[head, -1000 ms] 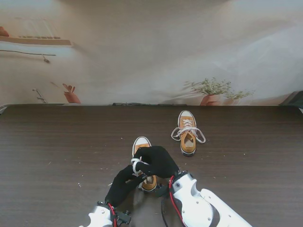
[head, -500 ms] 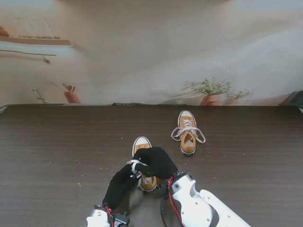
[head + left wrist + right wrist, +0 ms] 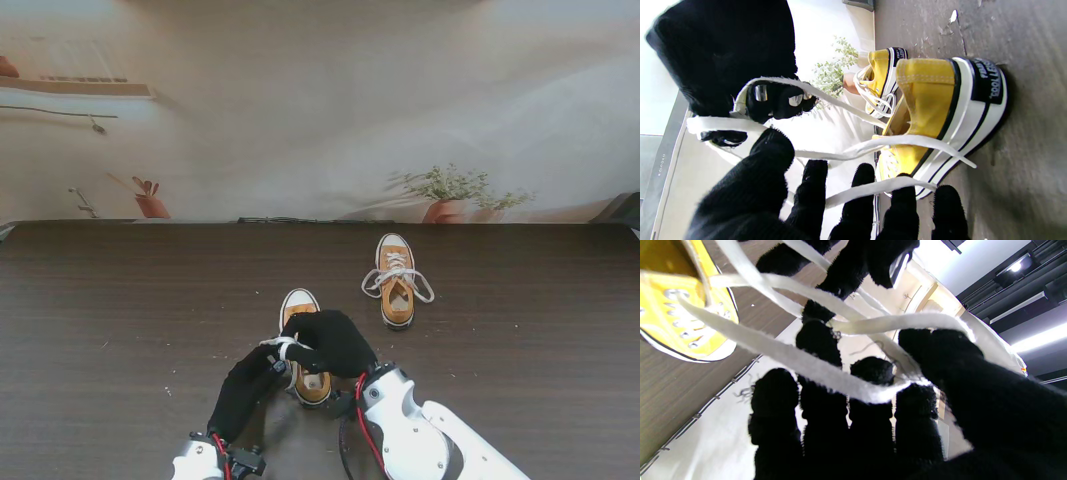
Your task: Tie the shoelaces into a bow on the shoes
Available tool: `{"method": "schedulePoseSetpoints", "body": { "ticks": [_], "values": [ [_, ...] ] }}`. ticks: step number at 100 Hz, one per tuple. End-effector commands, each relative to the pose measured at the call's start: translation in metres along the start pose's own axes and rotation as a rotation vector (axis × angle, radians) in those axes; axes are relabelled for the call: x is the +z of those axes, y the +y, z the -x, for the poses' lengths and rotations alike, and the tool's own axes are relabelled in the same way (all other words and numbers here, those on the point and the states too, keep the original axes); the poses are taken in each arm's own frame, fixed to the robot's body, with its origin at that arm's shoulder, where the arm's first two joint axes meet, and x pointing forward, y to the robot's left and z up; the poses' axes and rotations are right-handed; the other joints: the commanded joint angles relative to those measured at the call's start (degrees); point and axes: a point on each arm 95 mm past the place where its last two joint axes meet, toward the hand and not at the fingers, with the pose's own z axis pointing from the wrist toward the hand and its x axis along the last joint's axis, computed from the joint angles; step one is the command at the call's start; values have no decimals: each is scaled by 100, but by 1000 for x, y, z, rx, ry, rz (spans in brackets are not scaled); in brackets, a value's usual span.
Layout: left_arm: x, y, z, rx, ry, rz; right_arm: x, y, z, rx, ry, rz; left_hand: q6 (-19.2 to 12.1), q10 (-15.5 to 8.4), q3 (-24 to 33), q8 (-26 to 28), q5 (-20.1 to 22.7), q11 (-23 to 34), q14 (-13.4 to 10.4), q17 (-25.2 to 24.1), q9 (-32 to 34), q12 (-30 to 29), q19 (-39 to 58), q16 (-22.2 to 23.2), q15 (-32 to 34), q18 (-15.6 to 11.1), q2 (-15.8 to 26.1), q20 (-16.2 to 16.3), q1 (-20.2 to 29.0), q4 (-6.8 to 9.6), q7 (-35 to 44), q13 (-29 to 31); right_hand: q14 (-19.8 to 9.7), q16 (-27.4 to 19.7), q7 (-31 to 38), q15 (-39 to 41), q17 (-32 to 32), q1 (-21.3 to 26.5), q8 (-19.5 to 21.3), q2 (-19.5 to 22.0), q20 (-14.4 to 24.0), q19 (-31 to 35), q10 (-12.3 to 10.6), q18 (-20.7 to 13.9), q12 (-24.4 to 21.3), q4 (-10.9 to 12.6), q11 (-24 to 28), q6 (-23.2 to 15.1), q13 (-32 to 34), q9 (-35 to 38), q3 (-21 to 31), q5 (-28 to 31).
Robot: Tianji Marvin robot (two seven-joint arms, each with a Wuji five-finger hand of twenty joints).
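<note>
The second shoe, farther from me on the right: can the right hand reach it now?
Probably not yet. The right hand holds lace over the near shoe; open table lies before the second shoe.

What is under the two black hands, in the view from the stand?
The near shoe: only its toe and heel show. The right hand and left hand cover its middle, holding white laces; any knot is hidden.
</note>
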Motion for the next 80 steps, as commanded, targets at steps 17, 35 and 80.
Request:
{"method": "schedulePoseSetpoints", "body": {
  "ticks": [17,35,80],
  "values": [
    [3,-3,-8,-18,-2,17,-1,-4,-6,5,9,-15,-354,-218,-59,-105,-133,-111,-178,-33,-135,101,-71,150,-84,-458,-80,120,-90,-161,-95,-135,0,-55,75,11,23,280,-58,-35,-29,-12,-20,70,24,-47,5,-369,84,34,41,78],
    [13,-1,-12,-43,-17,15,-1,-6,-8,6,14,-16,-319,-213,-133,-100,-104,-106,-174,-34,-126,108,-58,169,-75,-448,-56,157,-99,-155,-82,-127,12,-56,78,11,27,279,-57,-36,-29,-10,-17,66,24,-47,5,-373,89,32,45,81],
    [33,20,-17,-240,-114,34,-6,-4,-5,7,8,-11,-248,-227,-312,-94,22,-75,-218,-35,-162,141,-135,213,-51,-501,-16,201,29,-130,-58,-170,6,-57,80,10,31,282,-58,-40,-30,-9,-13,69,23,-47,6,-364,88,44,49,80]
  ]
}}
